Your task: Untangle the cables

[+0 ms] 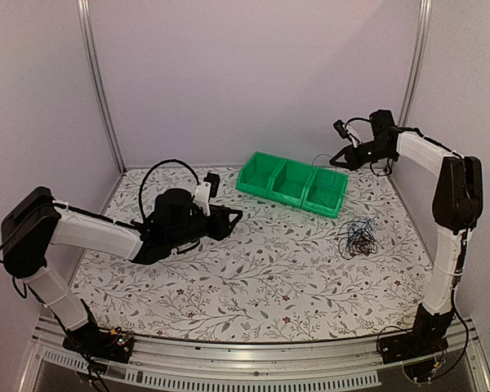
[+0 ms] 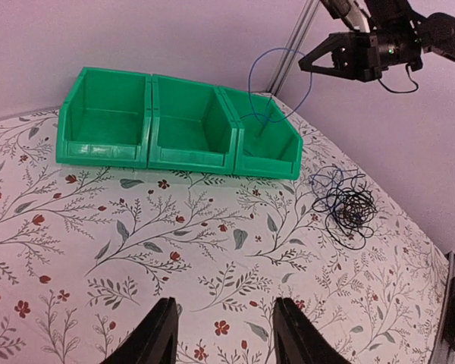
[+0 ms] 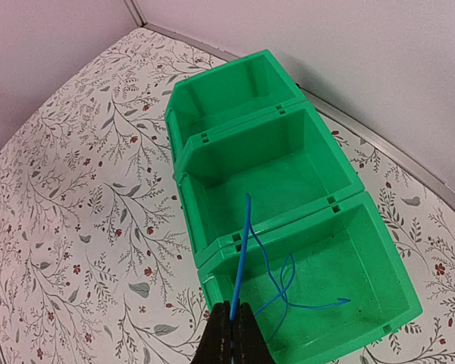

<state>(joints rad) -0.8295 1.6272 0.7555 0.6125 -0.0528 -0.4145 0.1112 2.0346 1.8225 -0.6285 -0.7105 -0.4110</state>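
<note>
Green bins (image 1: 290, 183) beside tangled cables (image 1: 358, 238)

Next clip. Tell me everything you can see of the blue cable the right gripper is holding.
The blue cable is a very thin, flexible wire, plastic-coated by its look. The right gripper, shut, pinches it above the end green bin. From the pinch it arcs up in a loop, then drops in loose curls into that bin. Whether its end rests on the floor is unclear.

Left arm (image 1: 94, 233): white shells, black joints.
Right arm (image 1: 431, 155): same.
Hose (image 1: 170, 162): black loop behind jaws.
Left gripper (image 2: 224, 303): black fingers.
</note>
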